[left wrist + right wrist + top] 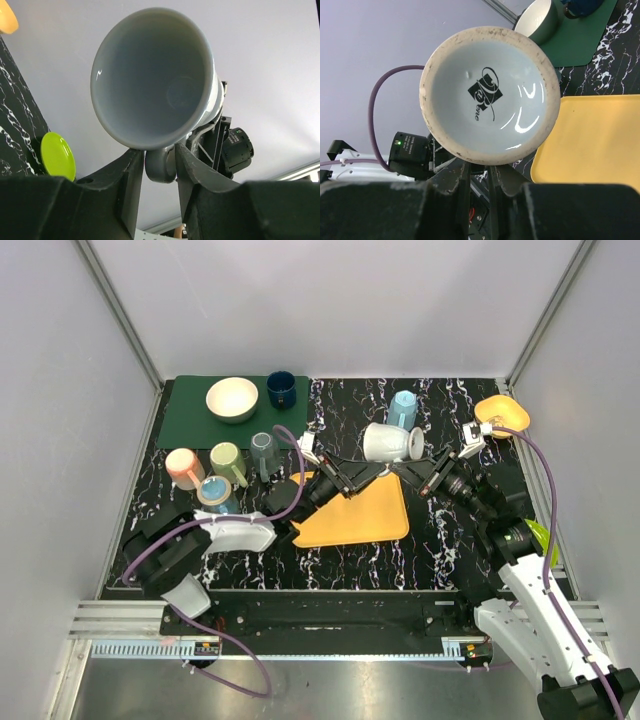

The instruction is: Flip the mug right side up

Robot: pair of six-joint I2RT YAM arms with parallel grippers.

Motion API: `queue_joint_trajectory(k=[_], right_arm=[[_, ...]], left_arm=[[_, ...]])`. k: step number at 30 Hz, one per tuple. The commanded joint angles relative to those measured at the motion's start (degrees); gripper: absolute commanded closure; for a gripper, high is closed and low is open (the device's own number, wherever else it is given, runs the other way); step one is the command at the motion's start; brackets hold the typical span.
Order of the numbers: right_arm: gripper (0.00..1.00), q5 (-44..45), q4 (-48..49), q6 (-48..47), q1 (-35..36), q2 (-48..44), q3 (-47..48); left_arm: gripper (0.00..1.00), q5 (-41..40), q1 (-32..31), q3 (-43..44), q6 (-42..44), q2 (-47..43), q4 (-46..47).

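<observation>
The white mug (390,443) is held on its side in the air between both grippers, above the far edge of the yellow tray (360,515). Its mouth faces my left gripper and its base faces my right. In the left wrist view the open mouth (150,75) fills the frame, and my left gripper (159,165) is closing on the handle below it. In the right wrist view I see the printed base (487,95). My right gripper (479,172) has its fingers nearly shut, with their tips hidden behind the base rim. From above, the left gripper (372,470) and right gripper (420,472) meet under the mug.
A green mat (190,420) at back left holds a cream bowl (232,399) and a dark blue cup (281,390), with several coloured cups just in front. A light blue mug (403,408) stands behind the held mug. An orange bowl (502,413) and a lime plate (538,535) sit on the right.
</observation>
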Motion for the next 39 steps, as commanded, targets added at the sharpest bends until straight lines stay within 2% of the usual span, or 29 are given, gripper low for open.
queue_joint_trajectory(k=[1, 3, 6, 7, 8, 17, 21, 23, 24, 29, 30, 32, 37, 38, 39], right_arm=[[1.00, -6.1, 5.2, 1.2, 0.9, -0.9, 0.5], [1.00, -6.3, 4.9, 0.7, 0.9, -0.7, 0.9], [1.00, -6.7, 4.6, 0.6, 1.1, -0.6, 1.0], [1.00, -6.8, 4.5, 0.6, 1.1, -0.6, 1.0], [1.00, -6.9, 4.4, 0.5, 1.0, -0.7, 0.9], [1.00, -11.2, 6.0, 0.6, 0.8, -1.6, 0.1], [1.00, -11.7, 3.9, -0.1, 1.0, -1.4, 1.0], [0.88, -11.7, 2.9, -1.0, 1.0, -1.3, 1.9], [0.79, -11.4, 1.8, -1.5, 1.0, -1.4, 2.6], [0.57, -11.4, 1.6, -1.6, 1.0, -0.8, 3.7], [0.50, -11.4, 1.6, -1.6, 1.0, -0.8, 4.0], [0.46, -11.5, 1.3, -1.7, 1.0, -0.7, 4.2], [0.44, -11.6, 1.1, -1.9, 0.9, -0.6, 4.1], [0.44, -11.4, 0.9, -2.5, 1.0, -0.7, 4.1], [0.44, -11.2, -0.7, -3.1, 1.0, -0.9, 4.5]], left_arm=[[0.67, 2.8, 1.0, 3.8, -0.9, 2.1, 13.7], [0.71, 3.2, 1.0, 4.0, -1.5, 2.5, 14.2], [0.85, 3.7, 1.3, 4.2, -1.6, 2.7, 14.8], [0.90, 3.8, 1.5, 4.2, -1.7, 2.5, 14.8], [1.00, 4.3, 1.7, 4.3, -1.9, 2.6, 14.8], [1.00, 11.6, 4.1, 3.9, -1.4, 1.6, 18.9], [1.00, 11.6, 4.3, 2.0, 3.4, -3.8, 10.1], [1.00, 11.4, 4.3, 1.4, 7.6, -6.2, 6.4], [1.00, 11.4, 4.3, 1.2, 9.0, -8.5, 3.2], [1.00, 9.7, 4.3, -0.9, 16.1, -14.5, -4.0], [1.00, 9.4, 4.4, -1.3, 16.8, -16.3, -6.3], [1.00, 8.6, 4.4, -2.1, 19.3, -18.0, -8.4], [1.00, 6.8, 4.4, -2.8, 23.0, -22.5, -15.9], [1.00, 6.3, 4.4, -2.6, 24.6, -24.1, -17.9], [1.00, 5.5, 4.4, -2.3, 25.9, -25.2, -24.5]])
